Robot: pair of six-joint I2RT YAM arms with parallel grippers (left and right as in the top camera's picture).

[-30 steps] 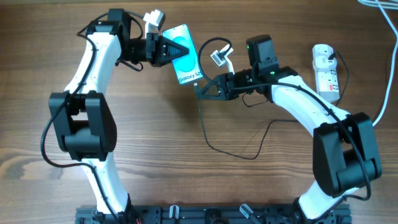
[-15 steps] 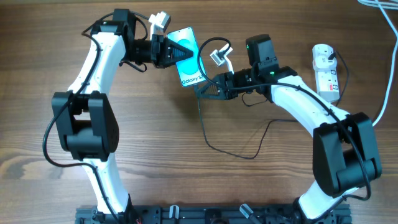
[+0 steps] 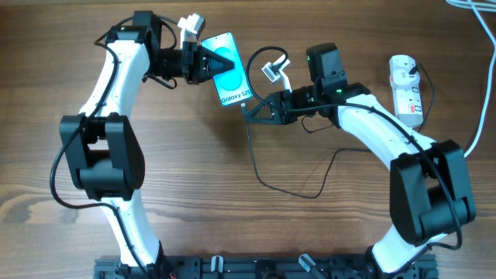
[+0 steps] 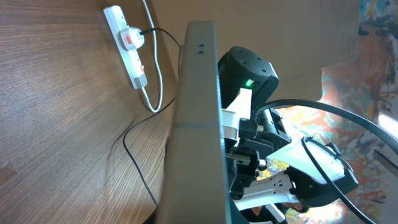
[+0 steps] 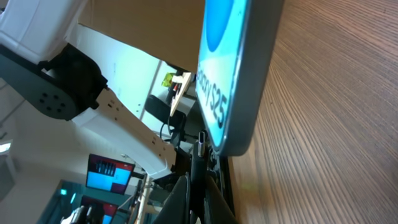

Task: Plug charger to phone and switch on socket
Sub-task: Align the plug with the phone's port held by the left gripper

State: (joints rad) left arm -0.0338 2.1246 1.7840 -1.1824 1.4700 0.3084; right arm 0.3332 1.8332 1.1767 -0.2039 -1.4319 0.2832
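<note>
The phone (image 3: 229, 71) with its cyan screen and "Galaxy S25" text is held tilted above the table by my left gripper (image 3: 203, 62), which is shut on its upper end. In the left wrist view the phone's edge (image 4: 198, 124) fills the middle. My right gripper (image 3: 253, 112) is shut on the charger connector (image 5: 201, 144), just below the phone's bottom edge (image 5: 239, 134). The thin black charger cable (image 3: 288, 188) loops across the table towards the white socket (image 3: 406, 91) at the far right. The socket also shows in the left wrist view (image 4: 127, 46).
A thick white cable (image 3: 485, 85) runs down the right edge of the table. A white plug (image 3: 410, 77) sits in the socket. Both arms meet over the upper middle of the wooden table (image 3: 232, 225).
My left gripper with the phone shifted slightly right and down half a second ago, then came back to about where it was. My right gripper has stayed put with the connector.
</note>
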